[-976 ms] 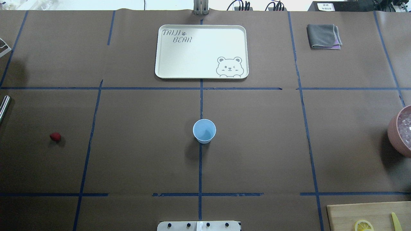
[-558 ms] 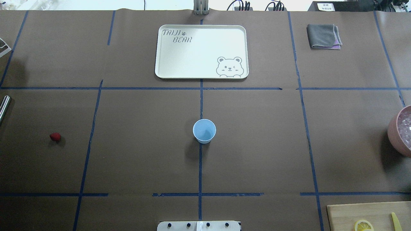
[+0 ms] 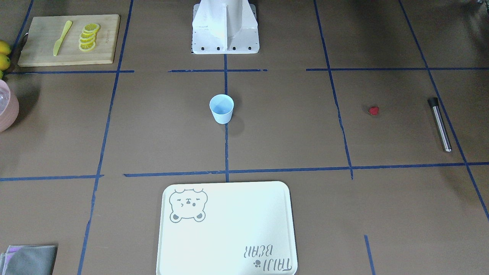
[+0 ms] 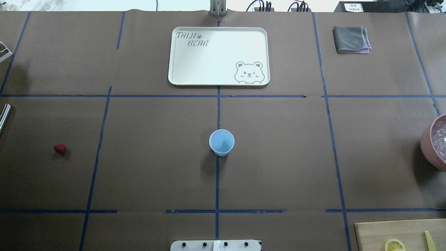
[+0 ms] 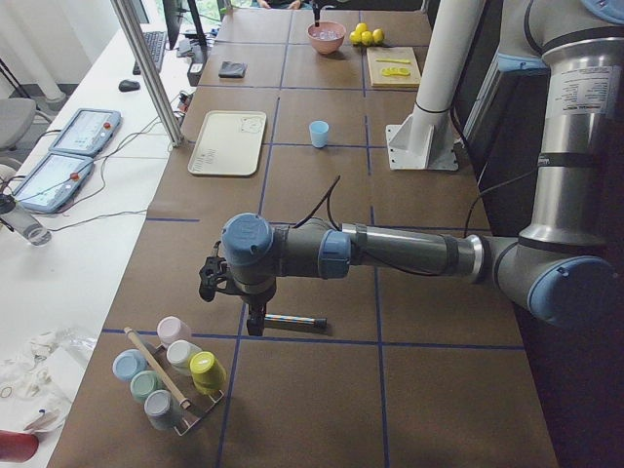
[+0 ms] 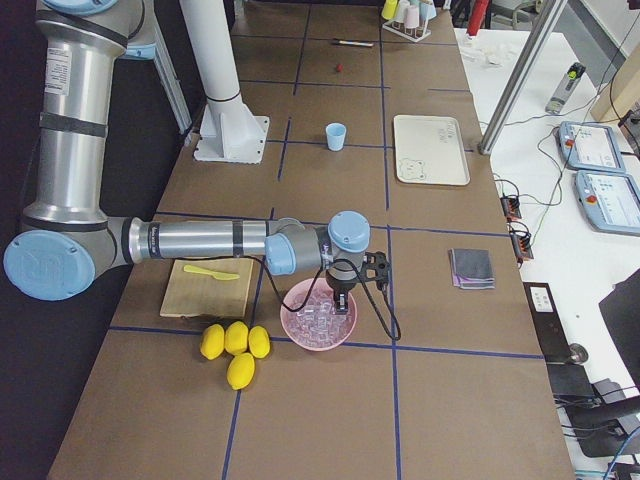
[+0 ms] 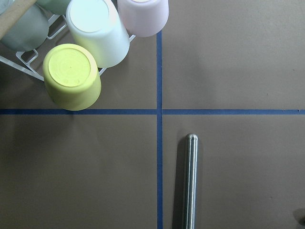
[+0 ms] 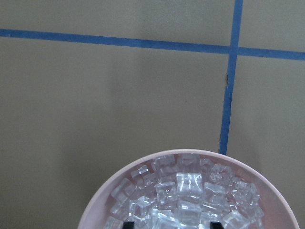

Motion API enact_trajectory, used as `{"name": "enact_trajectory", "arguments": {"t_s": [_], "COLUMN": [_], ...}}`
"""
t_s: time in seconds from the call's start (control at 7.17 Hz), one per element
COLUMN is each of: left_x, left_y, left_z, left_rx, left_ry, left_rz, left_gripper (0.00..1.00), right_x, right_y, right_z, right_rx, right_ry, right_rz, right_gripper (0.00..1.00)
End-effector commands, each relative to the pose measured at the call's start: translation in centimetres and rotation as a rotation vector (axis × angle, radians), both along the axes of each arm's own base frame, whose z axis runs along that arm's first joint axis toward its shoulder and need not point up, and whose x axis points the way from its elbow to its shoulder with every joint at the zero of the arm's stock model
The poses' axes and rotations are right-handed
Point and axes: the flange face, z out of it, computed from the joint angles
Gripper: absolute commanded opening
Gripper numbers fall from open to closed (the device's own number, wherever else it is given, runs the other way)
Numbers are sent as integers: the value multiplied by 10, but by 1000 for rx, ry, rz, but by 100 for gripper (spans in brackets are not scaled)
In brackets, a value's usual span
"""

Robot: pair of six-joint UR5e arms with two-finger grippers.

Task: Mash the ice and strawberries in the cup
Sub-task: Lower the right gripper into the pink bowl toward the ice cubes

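Ice [image 8: 188,188] in pink bowl [image 6: 316,343] under right gripper [image 6: 341,298], cup [image 4: 221,142] at table [image 4: 278,157] ctr

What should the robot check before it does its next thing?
1. Cup upright, looks empty: ok.
2. Strawberry in cup: not ok, it lies on the table.
3. Right gripper over the ice in the pink bowl: ok.
4. Ice gripped: cannot tell.
5. Left gripper near the metal rod: ok.
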Motion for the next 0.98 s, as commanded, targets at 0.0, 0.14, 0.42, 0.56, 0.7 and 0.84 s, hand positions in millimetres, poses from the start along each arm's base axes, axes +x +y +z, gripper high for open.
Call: {"name": "enact_trajectory", "arguments": {"t_s": [0.0,0.14,0.42,0.56,0.7,0.84], "left_x": [0,0,0,0,0,0], "left_y": [0,0,-3,-3,-3,-3], "left_z": [0,0,-3,-3,-3,-3], "left_rx": [0,0,5,5,5,5], "left_ry": [2,2,2,2,2,2], "left_rz": [0,0,0,0,0,0], "left_gripper": [100,100,100,100,100,100], "right_x": [-11,-16,-24,-27,-27,-27], "right_y": [2,3,4,4,5,5], "right_z": [8,11,12,16,22,24], "right_rx": [-25,-28,-29,-35,-45,-48], "right_ry": [1,2,5,8,10,11], "right_rz": [-15,-27,-46,-54,-55,-55], "right_gripper": [51,51,51,51,51,52]}}
